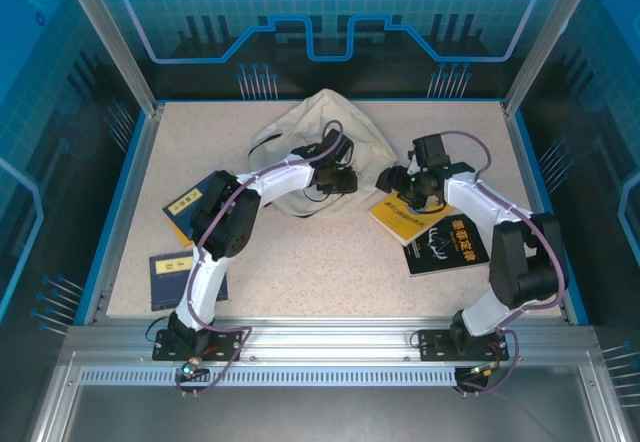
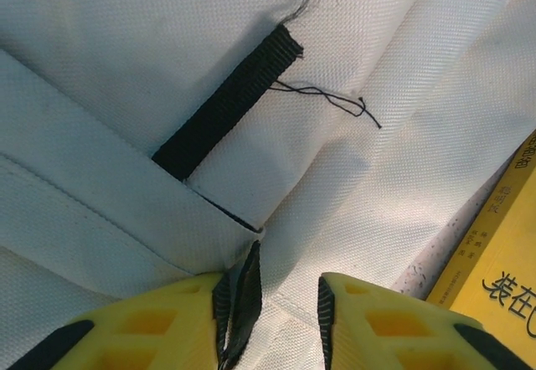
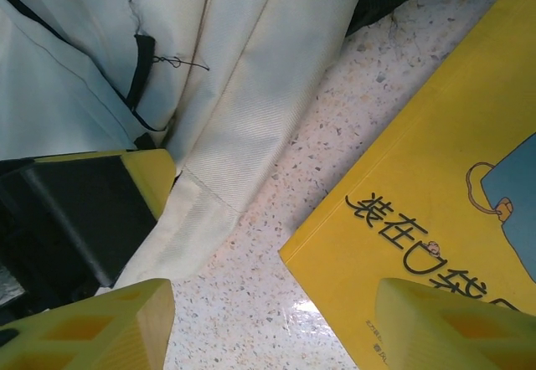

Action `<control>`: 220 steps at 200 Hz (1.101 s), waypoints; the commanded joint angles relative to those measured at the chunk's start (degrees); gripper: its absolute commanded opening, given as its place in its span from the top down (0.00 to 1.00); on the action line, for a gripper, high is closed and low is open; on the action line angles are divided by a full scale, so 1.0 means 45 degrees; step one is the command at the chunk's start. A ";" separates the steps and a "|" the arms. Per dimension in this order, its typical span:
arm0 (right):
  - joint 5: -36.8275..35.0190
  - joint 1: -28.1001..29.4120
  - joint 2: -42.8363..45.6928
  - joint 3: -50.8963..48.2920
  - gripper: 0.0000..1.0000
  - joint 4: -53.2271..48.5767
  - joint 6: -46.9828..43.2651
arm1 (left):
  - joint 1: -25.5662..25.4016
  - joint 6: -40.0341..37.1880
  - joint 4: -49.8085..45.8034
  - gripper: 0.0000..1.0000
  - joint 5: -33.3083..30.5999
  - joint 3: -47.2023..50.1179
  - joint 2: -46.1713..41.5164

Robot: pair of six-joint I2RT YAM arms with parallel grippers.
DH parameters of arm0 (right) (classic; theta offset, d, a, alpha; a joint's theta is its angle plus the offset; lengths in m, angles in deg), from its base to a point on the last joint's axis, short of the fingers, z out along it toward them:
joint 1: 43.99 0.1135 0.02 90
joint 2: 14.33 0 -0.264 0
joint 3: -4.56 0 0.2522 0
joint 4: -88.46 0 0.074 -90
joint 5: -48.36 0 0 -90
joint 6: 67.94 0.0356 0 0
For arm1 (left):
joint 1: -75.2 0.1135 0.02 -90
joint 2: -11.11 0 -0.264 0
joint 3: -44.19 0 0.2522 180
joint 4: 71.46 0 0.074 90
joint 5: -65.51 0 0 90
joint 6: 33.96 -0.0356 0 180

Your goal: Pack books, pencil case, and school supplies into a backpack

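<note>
The cream backpack [image 1: 318, 147] lies crumpled at the back middle of the table. My left gripper [image 1: 335, 177] is down on its front edge. In the left wrist view its jaws [image 2: 272, 290] stand partly open over the cream fabric [image 2: 352, 202], and a black strap end [image 2: 243, 303] lies against the left pad. My right gripper [image 1: 395, 180] hovers open just right of the bag, above the speckled table [image 3: 276, 244] and the corner of a yellow book [image 3: 435, 161]. That yellow book [image 1: 400, 217] overlaps a black book [image 1: 450, 245]. The pencil case is out of view.
A yellow-covered book [image 1: 190, 207] and a dark blue flat notebook [image 1: 175, 277] lie at the left side of the table. Blue rails [image 1: 125, 212] border the table. The left gripper's yellow finger [image 3: 142, 177] sits close to my right gripper.
</note>
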 commanded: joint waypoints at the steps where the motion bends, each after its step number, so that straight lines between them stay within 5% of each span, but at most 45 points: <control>1: 0.0152 0.0123 -0.0326 0.0180 0.36 -0.0100 -0.0021 | -0.0032 -0.0386 -0.0060 0.69 -0.0323 -0.0247 0.0444; 48: 0.0351 0.0434 -0.0875 0.0444 0.42 0.0315 0.0468 | -0.0019 -0.0720 -0.0081 1.00 -0.0440 -0.0290 0.0058; 129: 0.1228 0.0956 -0.1365 0.0649 0.43 0.1694 0.2548 | -0.0030 -0.1069 0.1470 1.00 0.0687 0.2923 -0.3295; 171: 0.1045 0.1309 -0.2562 0.1813 0.35 0.0980 0.2701 | -0.0032 -0.1125 0.1667 1.00 0.0657 0.3394 -0.3594; 220: 0.0594 0.1341 -0.3936 0.2681 0.37 0.0856 0.3589 | -0.0027 -0.1154 0.1745 1.00 0.0598 0.3413 -0.3638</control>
